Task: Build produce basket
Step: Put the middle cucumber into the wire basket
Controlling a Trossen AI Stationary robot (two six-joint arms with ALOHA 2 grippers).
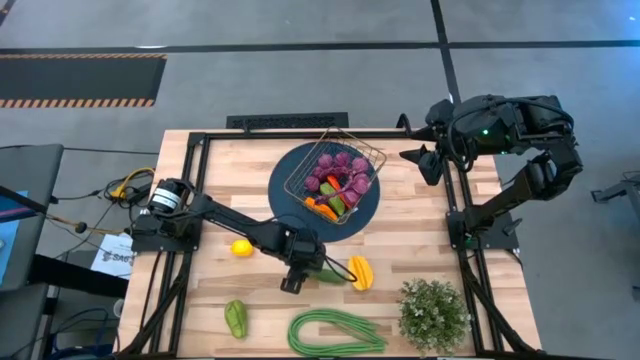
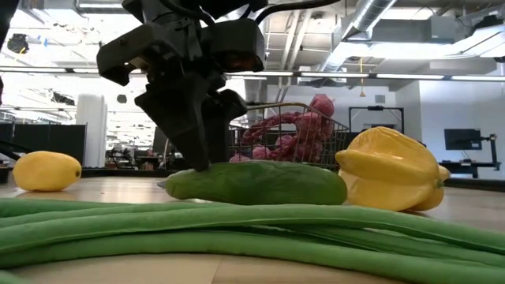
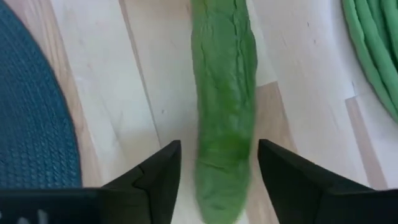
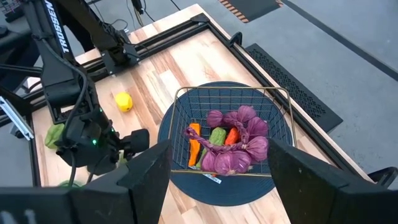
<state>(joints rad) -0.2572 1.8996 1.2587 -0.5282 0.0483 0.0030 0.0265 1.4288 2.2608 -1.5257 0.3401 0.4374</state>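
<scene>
Jaws of left gripper (image 3: 217, 171) straddle cucumber (image 3: 222, 93), its end hidden.

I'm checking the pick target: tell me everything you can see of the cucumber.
The cucumber is a long, dark green toy with a bumpy, ridged skin, lying flat on the wooden table. One end lies between the left gripper's open fingers, not clamped. Its other end reaches the yellow starfruit.

Basket (image 1: 340, 168) on plate (image 1: 290, 200), table centre-rear; onions (image 1: 335, 170) and carrots (image 1: 322, 208) inside. Cucumber (image 1: 330, 275) before plate, between lemon (image 1: 241, 248) at left and starfruit (image 1: 361, 272) at right. Beans (image 1: 335, 333) along front edge, pepper (image 1: 236, 318) left, potted plant (image 1: 433, 313) right.
</scene>
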